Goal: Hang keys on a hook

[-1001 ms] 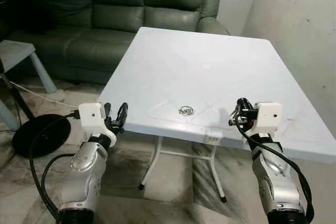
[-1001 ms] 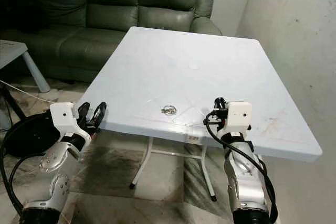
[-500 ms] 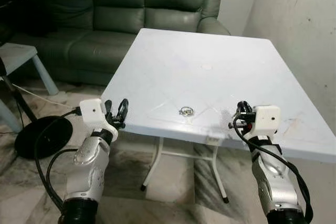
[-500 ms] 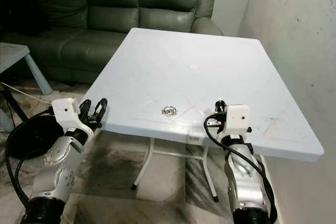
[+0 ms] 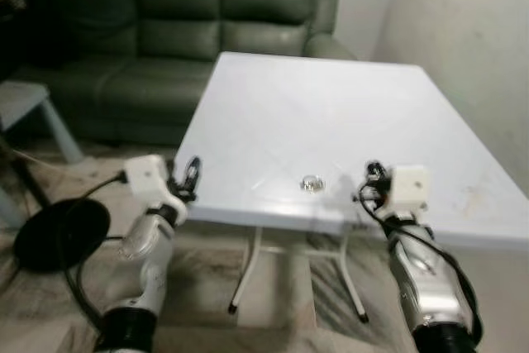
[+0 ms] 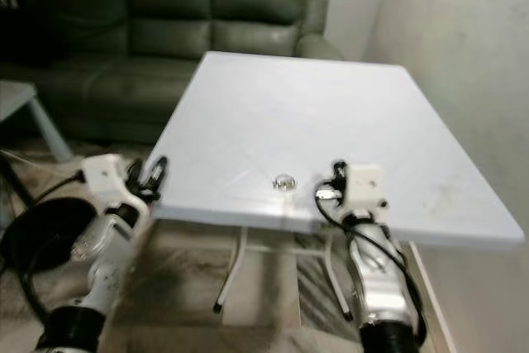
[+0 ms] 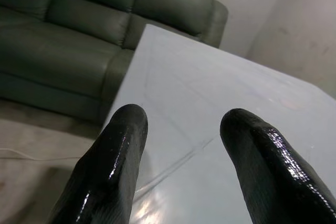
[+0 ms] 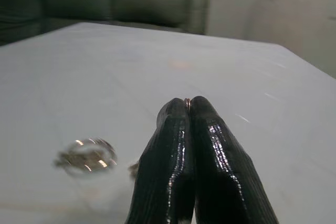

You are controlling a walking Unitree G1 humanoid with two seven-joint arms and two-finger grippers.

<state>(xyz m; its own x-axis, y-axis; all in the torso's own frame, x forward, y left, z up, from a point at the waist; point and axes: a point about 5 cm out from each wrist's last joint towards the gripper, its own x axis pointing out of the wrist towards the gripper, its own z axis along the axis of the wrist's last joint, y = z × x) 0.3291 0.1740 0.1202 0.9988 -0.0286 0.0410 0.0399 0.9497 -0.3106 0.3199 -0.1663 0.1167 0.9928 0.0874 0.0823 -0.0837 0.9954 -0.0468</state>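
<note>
A small bunch of keys on a ring [image 5: 312, 183] lies on the white table [image 5: 331, 97], close to its front edge. My right gripper [image 5: 369, 179] hovers at that edge, just right of the keys, and its fingers are pressed shut on a small metal ring with a key hanging from it. In the right wrist view the keys [image 8: 86, 156] lie on the table beside the shut fingertips [image 8: 178, 111]. My left gripper [image 5: 188, 178] stands open at the table's front left corner, well left of the keys; its two fingers [image 7: 123, 129] are spread apart over the table edge.
A dark green sofa [image 5: 207, 22] stands behind the table. A pale wall [image 5: 463, 39] runs along the right. On the left are a small light side table [image 5: 25, 101] and a black round stand base [image 5: 58, 233] with a cable on the floor.
The whole picture has shifted and blurred, so the camera has moved. The keys now sit a little nearer my right gripper. Both grippers keep their states.
</note>
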